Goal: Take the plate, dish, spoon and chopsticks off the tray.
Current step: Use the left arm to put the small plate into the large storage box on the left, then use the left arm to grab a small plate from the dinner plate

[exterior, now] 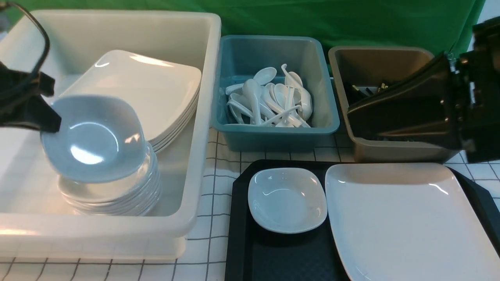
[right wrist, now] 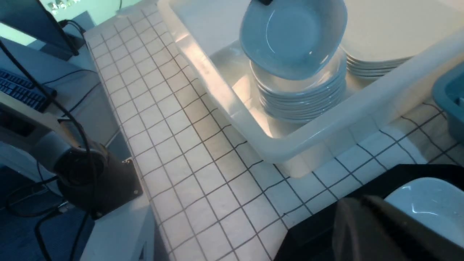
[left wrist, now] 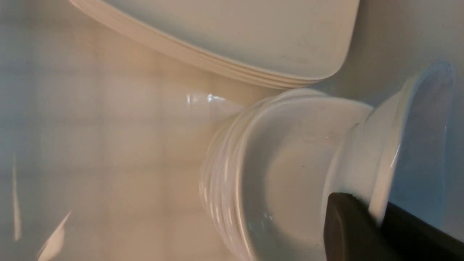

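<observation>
Tilted dish (exterior: 93, 138), pinched by its rim in the left tool (exterior: 46, 121) above the stack (exterior: 113, 195), could slide off if released; right tool (exterior: 363, 117) closed.

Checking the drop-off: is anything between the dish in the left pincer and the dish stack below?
Nothing visible. The dish, tilted in the left pincer, hangs right over the dish stack in the white tub; the plate pile lies beside it.
</observation>
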Controlling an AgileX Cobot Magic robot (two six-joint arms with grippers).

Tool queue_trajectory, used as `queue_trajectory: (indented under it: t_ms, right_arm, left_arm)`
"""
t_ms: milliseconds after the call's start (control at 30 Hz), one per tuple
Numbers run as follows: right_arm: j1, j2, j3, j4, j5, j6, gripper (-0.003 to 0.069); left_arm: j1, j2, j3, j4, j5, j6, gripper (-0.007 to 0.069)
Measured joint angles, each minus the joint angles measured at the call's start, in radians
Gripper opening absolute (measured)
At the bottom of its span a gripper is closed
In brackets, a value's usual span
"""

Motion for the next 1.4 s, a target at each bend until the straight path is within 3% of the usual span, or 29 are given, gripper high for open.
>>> queue_trajectory:
  t_ms: [133, 467, 567, 633, 700, 767, 833, 900, 1000, 1133, 1333, 1400]
  right_arm:
    - [0.008, 0.002, 0.0, 0.001, -0.006, 0.004, 0.001]
    - [0.008, 0.002, 0.0, -0.044, -0.025, 0.03, 0.001]
    - [0.008, 0.002, 0.0, -0.119, -0.025, 0.084, 0.001]
    - [0.008, 0.002, 0.0, -0.197, -0.025, 0.146, 0.001]
    - [0.008, 0.002, 0.0, -0.338, -0.023, 0.241, 0.001]
    - [0.008, 0.002, 0.0, -0.574, 0.0, 0.387, 0.001]
    - [0.008, 0.002, 0.0, -0.728, 0.039, 0.478, 0.001]
    - [0.008, 0.002, 0.0, -0.821, 0.086, 0.527, 0.001]
    - [0.008, 0.0, 0.0, -0.866, 0.114, 0.562, 0.001]
    - [0.008, -0.023, 0.0, -0.866, 0.12, 0.57, 0.001]
    - [0.008, -0.107, 0.0, -0.866, 0.131, 0.572, 0.001]
    - [0.008, -0.15, 0.0, -0.866, 0.131, 0.581, 0.001]
  left_arm:
    - [0.0, 0.049, 0.0, 0.0, -0.017, 0.003, 0.0027]
    - [0.0, 0.072, -0.078, 0.108, -0.04, -0.02, 0.0311]
    - [-0.027, 0.052, -0.161, 0.119, 0.009, -0.043, 0.0317]
    - [-0.07, 0.037, -0.198, 0.12, 0.035, -0.046, 0.0282]
    - [-0.153, 0.021, -0.217, 0.12, 0.04, -0.035, 0.0211]
    - [-0.308, 0.002, -0.223, 0.119, 0.022, -0.013, 0.0085]
    - [-0.447, -0.001, -0.224, 0.118, -0.012, 0.013, 0.0027]
    - [-0.592, 0.009, -0.224, 0.115, -0.052, 0.035, 0.0004]
    - [-0.812, 0.063, -0.224, 0.136, -0.098, 0.077, -0.0001]
    - [-0.997, 0.16, -0.224, 0.273, -0.149, 0.067, 0.0041]
    - [-1.121, 0.337, -0.224, 0.422, -0.165, 0.043, 0.0239]
    - [-1.142, 0.408, -0.224, 0.493, -0.169, 0.05, 0.0347]
